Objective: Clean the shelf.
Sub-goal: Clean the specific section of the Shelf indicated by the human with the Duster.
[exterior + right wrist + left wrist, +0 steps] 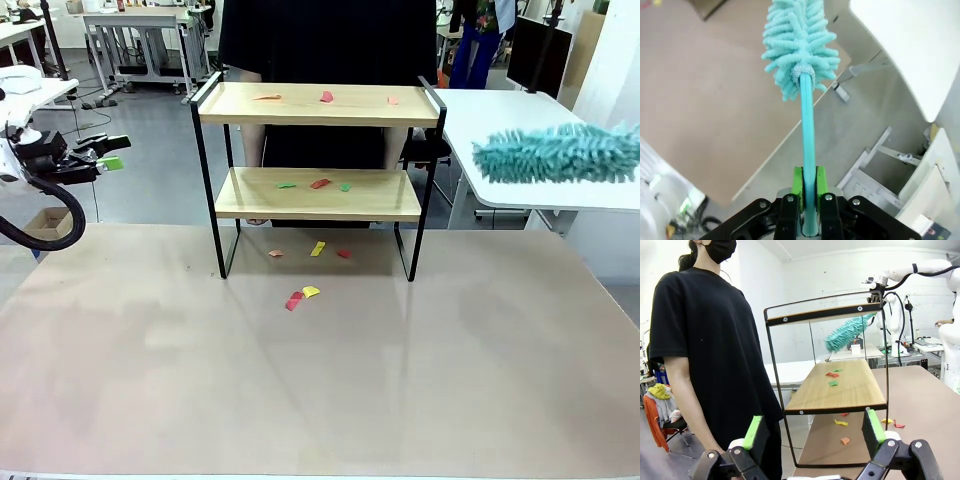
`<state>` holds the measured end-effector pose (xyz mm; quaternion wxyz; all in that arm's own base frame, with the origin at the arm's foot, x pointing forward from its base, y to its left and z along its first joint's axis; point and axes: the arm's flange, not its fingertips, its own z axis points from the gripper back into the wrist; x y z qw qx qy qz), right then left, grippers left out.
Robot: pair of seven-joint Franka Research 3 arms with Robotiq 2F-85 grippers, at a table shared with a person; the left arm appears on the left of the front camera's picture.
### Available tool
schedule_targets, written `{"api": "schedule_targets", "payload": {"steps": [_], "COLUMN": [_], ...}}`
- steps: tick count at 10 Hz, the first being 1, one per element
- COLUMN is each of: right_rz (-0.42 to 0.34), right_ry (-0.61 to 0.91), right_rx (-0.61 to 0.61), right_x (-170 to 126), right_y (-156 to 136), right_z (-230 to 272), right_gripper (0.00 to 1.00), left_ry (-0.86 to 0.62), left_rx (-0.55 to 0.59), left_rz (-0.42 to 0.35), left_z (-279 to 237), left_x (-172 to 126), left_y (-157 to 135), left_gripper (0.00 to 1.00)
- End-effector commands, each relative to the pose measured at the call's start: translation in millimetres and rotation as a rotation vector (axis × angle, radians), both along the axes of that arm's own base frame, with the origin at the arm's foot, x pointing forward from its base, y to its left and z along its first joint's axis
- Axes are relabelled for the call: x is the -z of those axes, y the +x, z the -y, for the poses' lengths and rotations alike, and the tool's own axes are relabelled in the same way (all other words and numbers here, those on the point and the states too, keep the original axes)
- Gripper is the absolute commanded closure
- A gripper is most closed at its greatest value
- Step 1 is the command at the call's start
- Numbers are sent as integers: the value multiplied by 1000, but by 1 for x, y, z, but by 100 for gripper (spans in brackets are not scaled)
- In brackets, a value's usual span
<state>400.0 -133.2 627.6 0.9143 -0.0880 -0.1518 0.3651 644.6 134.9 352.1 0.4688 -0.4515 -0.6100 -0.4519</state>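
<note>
The shelf (318, 105) stands mid-table: two light wooden boards in a black frame. Small paper scraps (327, 96) lie on its top board, more scraps (320, 183) on the lower board, and others (311, 291) on the table under and in front of it. A teal fluffy duster (555, 152) hovers to the right of the shelf at a height between the two boards. My right gripper (809, 192) is shut on the duster's handle (806, 130). My left gripper (108, 152) hangs open far left, off the table, its fingers (872, 425) pointing at the shelf's end (837, 385).
A person in a black shirt (705, 350) stands right behind the shelf. A white side table (520, 125) sits at the back right, under the duster. The beige tabletop (320, 400) has open room in front of the shelf.
</note>
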Motion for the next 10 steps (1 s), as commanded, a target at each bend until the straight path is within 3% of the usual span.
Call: {"api": "schedule_targets", "payload": {"steps": [1,2,6,10], "right_rz": [-118,-191,-364,-357], "right_ry": [-89,-110,-72,68], "right_rx": [-188,-278,-597,-721], "right_x": [-6,-2,20,39], "right_y": [-18,-29,-63,-81], "right_z": [2,-3,-40,-103], "right_gripper": [87,87,87,87], "left_ry": [-1,-1,-1,-1], "left_rx": [-3,-3,-3,-3], "left_rz": [10,10,10,10], "left_z": [-1,-1,-1,-1], "left_x": [-3,-3,-3,-3], "left_y": [-1,-1,-1,-1], "left_gripper": [0,0,0,0]}}
